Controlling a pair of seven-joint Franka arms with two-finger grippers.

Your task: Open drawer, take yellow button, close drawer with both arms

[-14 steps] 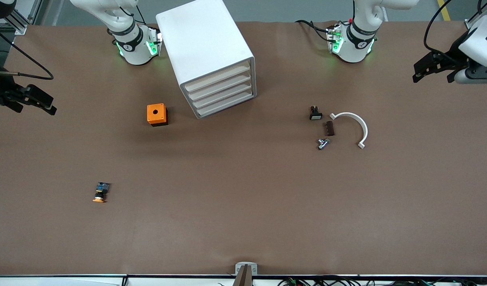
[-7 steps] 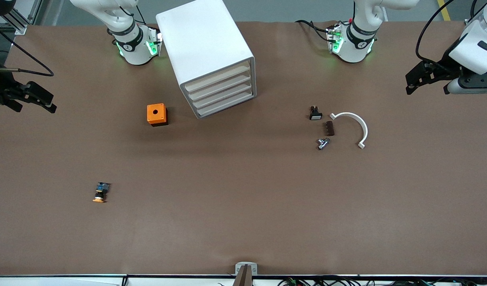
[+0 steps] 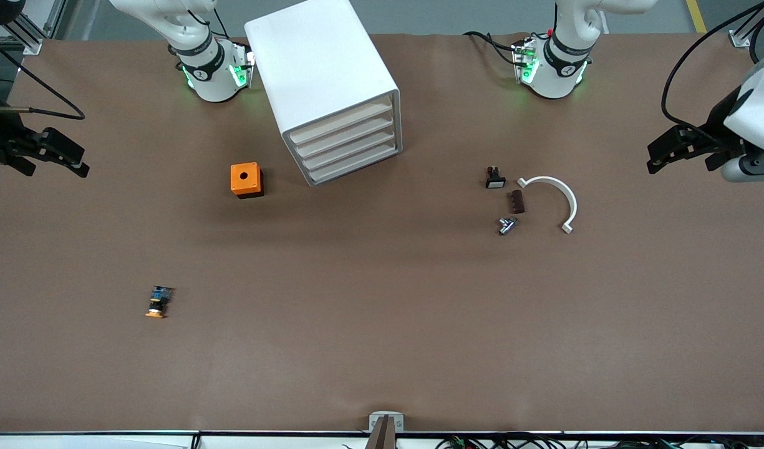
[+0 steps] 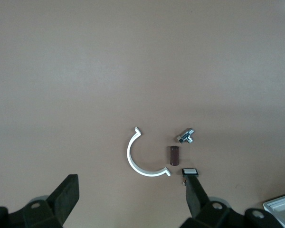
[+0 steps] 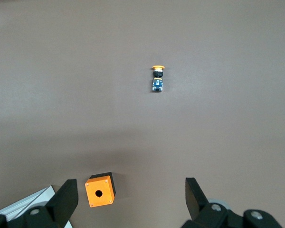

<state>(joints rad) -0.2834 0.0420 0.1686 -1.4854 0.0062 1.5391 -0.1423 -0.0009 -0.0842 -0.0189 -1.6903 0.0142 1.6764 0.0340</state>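
Drawer shut, button out on the bench

Drawer [image 3: 339, 122] sits closed atop its cabinet [image 3: 322, 81]; the button [image 3: 158, 302] lies well nearer the camera, toward my right arm's end. My left pincer [image 3: 680, 148] has slid nearer the camera at the bench [image 3: 382, 349] edge; my right pincer [image 3: 48, 154] barely moved. Both gape, empty, so I judge nothing started. Brown bench, cables along the front edge.
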